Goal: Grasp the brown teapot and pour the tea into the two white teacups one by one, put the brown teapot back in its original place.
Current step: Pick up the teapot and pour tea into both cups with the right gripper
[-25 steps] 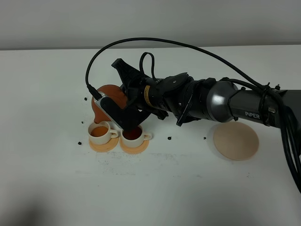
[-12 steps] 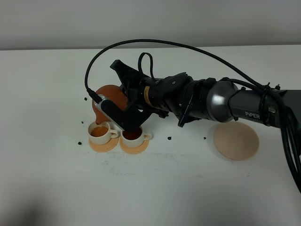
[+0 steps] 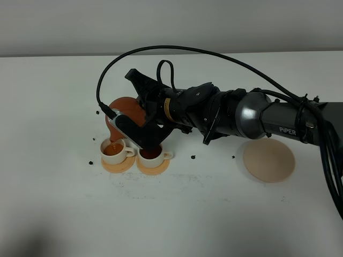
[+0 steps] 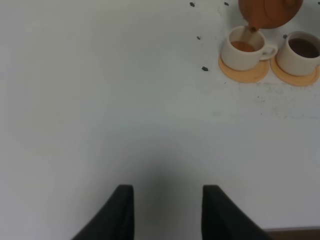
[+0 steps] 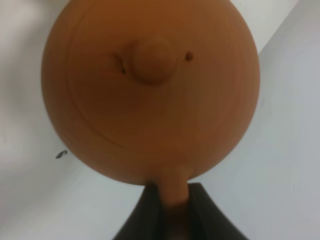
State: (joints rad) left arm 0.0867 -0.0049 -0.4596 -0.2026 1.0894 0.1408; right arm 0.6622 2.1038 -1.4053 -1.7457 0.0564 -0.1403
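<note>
The brown teapot (image 3: 125, 108) hangs tilted, spout down, over the left white teacup (image 3: 113, 150), and a thin stream of tea runs into it. My right gripper (image 3: 140, 125) is shut on the teapot's straight handle (image 5: 175, 192), and the right wrist view shows the knobbed lid (image 5: 155, 60). The right teacup (image 3: 151, 155) holds dark tea. The left wrist view shows the teapot (image 4: 270, 10) and both teacups (image 4: 243, 49) (image 4: 301, 50) far off. My left gripper (image 4: 167, 212) hovers over bare table, fingers apart, holding nothing. The pale beige disc (image 3: 268, 160) lies bare at the right.
Each cup stands on an orange coaster (image 3: 118, 164) (image 3: 154, 167). Small dark specks (image 3: 193, 157) dot the white table (image 3: 177, 214) around the cups. The right arm and its black cable (image 3: 214, 53) stretch across the middle from the right edge.
The teapot has tipped slightly further toward the left teacup, its spout lower over it. The arm has barely shifted otherwise.
</note>
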